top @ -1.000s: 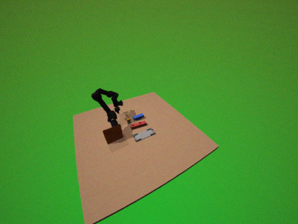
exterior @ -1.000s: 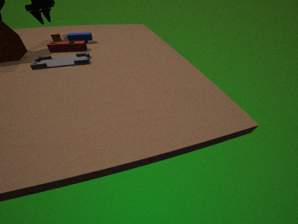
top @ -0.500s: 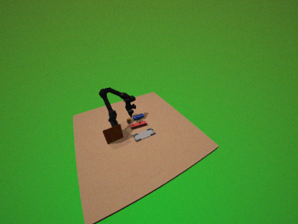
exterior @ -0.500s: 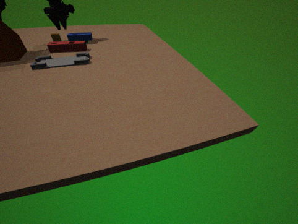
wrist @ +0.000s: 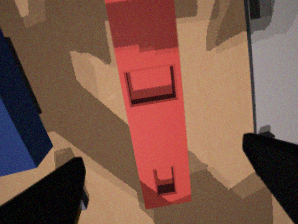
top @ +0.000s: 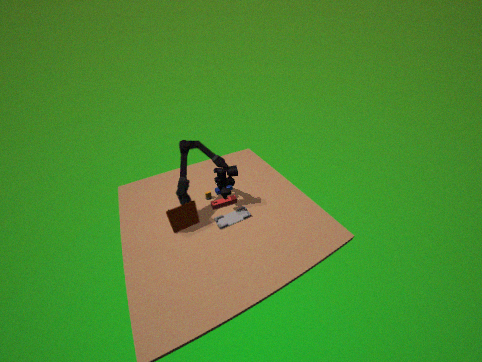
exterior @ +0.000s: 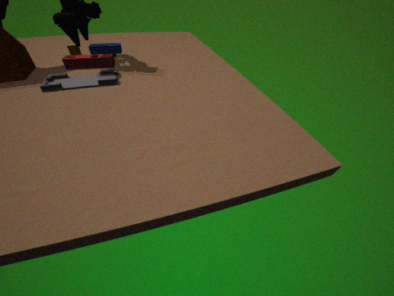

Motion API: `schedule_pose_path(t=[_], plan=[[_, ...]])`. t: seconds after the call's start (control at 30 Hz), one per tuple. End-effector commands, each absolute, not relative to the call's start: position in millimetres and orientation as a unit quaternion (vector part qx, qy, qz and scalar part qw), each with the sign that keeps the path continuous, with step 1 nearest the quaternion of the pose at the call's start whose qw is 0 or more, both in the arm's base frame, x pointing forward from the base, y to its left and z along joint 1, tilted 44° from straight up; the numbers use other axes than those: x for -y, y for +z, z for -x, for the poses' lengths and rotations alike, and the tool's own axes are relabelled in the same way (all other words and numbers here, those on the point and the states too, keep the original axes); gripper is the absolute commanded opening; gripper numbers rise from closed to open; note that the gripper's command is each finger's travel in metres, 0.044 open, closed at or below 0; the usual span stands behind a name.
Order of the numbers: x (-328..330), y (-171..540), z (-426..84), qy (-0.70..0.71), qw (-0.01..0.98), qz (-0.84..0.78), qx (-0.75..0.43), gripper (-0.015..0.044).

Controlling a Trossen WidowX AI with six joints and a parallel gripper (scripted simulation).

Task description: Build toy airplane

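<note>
The red fuselage (top: 218,203) (exterior: 87,62) (wrist: 159,127) lies on the table beside the cradle, its large and small sockets facing up. The grey cradle (top: 233,218) (exterior: 79,82) (wrist: 277,75) has raised dark corner blocks and holds nothing. The blue wing (top: 229,188) (exterior: 105,49) (wrist: 17,150) lies on the fuselage's other side, partly behind the gripper in the top view. The small yellow tail fin (top: 208,195) (exterior: 73,49) stands behind the fuselage. My gripper (top: 225,195) (exterior: 82,42) (wrist: 164,152) is open and empty above the fuselage, one finger to each side in the wrist view.
A dark brown block (top: 183,217) (exterior: 14,61) stands near the arm's base, left of the cradle. The wooden table top (top: 225,270) (exterior: 184,135) extends in front of the cradle to its near edge. The arm's shadow falls across the parts.
</note>
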State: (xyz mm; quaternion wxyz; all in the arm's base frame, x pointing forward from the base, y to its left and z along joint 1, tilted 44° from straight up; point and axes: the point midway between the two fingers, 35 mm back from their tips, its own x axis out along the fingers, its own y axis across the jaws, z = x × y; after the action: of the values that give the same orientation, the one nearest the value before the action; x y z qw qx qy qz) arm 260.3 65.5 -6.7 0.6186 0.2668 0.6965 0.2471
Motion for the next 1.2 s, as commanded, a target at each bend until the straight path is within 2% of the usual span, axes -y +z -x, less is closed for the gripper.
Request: schedule_pose_path(t=[0.0, 1.17], plan=[[-63, -8, -261, 0.259, 0.622, -0.267, -0.689, 0.044], [-110, -57, -256, 0.259, 0.621, -0.268, -0.689, 0.044]])
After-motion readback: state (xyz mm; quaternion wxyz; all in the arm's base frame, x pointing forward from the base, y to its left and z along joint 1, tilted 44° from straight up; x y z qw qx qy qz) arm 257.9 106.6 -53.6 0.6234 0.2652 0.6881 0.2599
